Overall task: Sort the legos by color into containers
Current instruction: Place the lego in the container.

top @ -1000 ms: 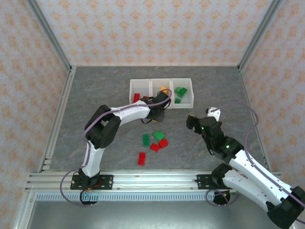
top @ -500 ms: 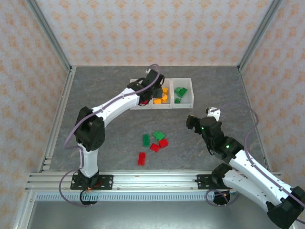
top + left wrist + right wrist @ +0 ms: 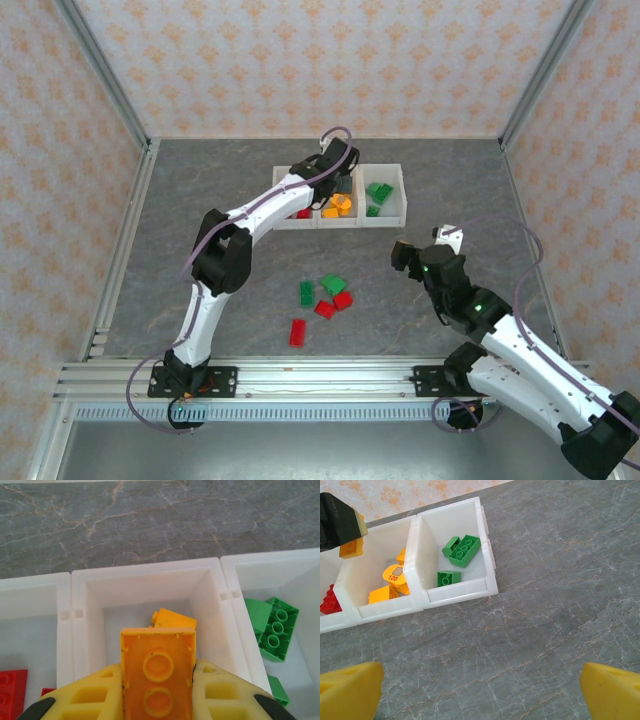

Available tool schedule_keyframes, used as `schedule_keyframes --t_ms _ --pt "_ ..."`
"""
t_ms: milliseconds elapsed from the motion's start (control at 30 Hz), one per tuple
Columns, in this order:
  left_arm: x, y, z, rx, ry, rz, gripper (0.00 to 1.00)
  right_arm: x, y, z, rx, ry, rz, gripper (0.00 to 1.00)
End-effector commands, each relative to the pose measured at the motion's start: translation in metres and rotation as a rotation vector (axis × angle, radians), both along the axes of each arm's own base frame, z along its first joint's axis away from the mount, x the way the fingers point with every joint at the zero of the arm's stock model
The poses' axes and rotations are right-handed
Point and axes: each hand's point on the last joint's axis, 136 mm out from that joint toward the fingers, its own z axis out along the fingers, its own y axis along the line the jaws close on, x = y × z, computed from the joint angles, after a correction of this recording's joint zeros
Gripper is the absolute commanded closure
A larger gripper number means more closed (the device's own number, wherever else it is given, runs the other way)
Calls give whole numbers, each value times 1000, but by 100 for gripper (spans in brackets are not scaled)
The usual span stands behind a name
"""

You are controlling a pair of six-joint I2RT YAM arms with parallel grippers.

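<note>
Legos go into the bins (image 3: pixel 385 223) by color: red in the left bin (image 3: pixel 35 582), orange in the middle bin (image 3: pixel 150 575), green in the right bin (image 3: pixel 272 562). The row of bins sits toward the far edge of the worktop (image 3: pixel 200 200).

The left gripper (image 3: pixel 336 178) is clamped on an orange brick (image 3: pixel 157 680) and hangs over the middle bin, which already contains orange pieces (image 3: pixel 390 577). The step in hand is the drop of this brick. For the next move, spread the jaws so that the brick falls inside the walls of the middle bin, then lift clear.

Five loose bricks (image 3: pixel 324 309) lie mid-worktop: two green bricks (image 3: pixel 333 284) and three red bricks (image 3: pixel 297 332). The right gripper (image 3: pixel 403 256) stands wide and holds nothing, just right of that group. You may judge it well placed to take a green brick, since the right bin is on its side.
</note>
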Motion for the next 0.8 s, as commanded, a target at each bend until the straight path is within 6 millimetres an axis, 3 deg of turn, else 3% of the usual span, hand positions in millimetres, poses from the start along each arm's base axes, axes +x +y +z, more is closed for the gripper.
schedule_keyframes --t_ms 0,133,233,467,567,667,767 --pt "17 7 13 -11 -78 72 78 -1 -7 4 -5 -21 -27 0" --pt "21 8 15 -23 -103 92 68 -1 -8 4 -4 -20 -27 0" --pt "22 5 26 -31 -116 72 50 -1 -8 4 -3 -23 -26 0" --pt "2 17 68 -47 -187 62 23 -1 -6 4 0 -23 -18 0" --pt "-20 13 78 -50 -185 -18 1 -1 -5 1 -4 -11 -17 0" --pt "-49 20 81 -61 -174 -40 0 -1 -11 5 -4 -19 -47 0" --pt "-81 30 70 -70 -154 -51 1 -2 -13 10 4 -41 -50 0"
